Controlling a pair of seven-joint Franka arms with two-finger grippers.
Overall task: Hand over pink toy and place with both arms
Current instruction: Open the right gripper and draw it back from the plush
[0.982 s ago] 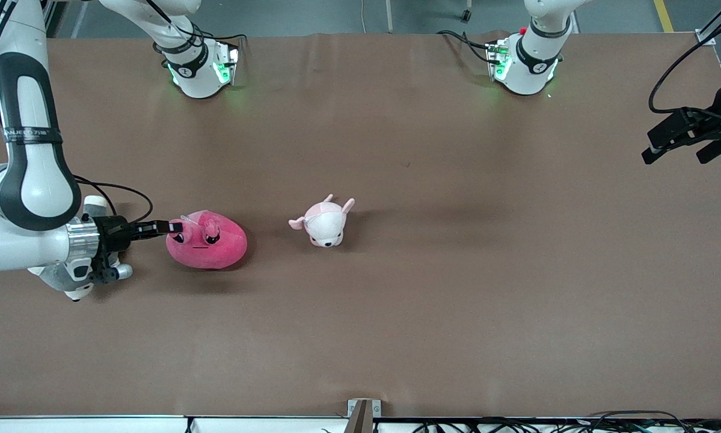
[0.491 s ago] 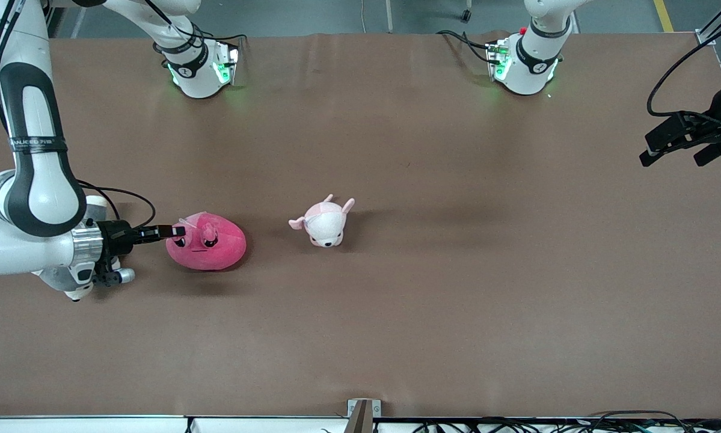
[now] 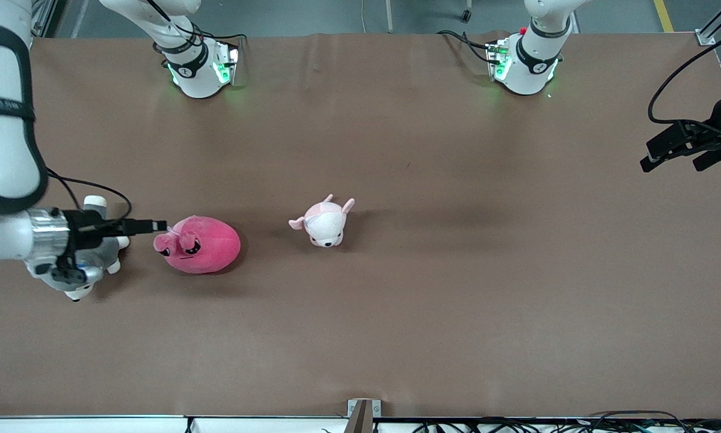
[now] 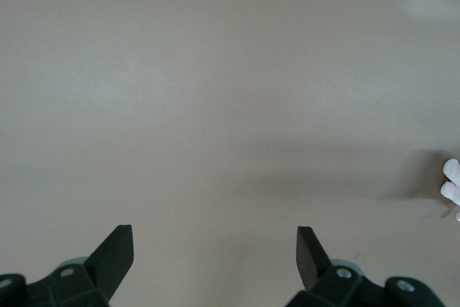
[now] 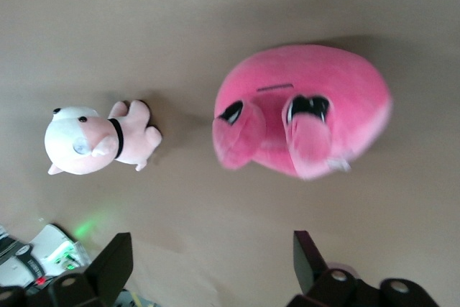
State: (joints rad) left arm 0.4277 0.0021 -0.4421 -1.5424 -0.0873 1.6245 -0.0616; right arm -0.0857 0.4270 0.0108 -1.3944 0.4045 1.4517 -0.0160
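The pink toy lies on the brown table toward the right arm's end, its face turned toward my right gripper. My right gripper is well above the table. Its jaws stand open and empty. In the right wrist view the toy lies a little way off the open right gripper, with bare table between the fingertips. My left gripper waits open and empty over the left arm's end of the table. The left wrist view shows mostly bare table past the left gripper.
A small pale pink-and-white plush sits near the table's middle, beside the pink toy; it also shows in the right wrist view. A grey-and-white plush lies partly hidden under my right wrist. The arm bases stand at the table's back edge.
My right gripper has drawn back toward the right arm's end of the table. The pink toy has shifted and turned a little the same way. The left gripper has barely moved.
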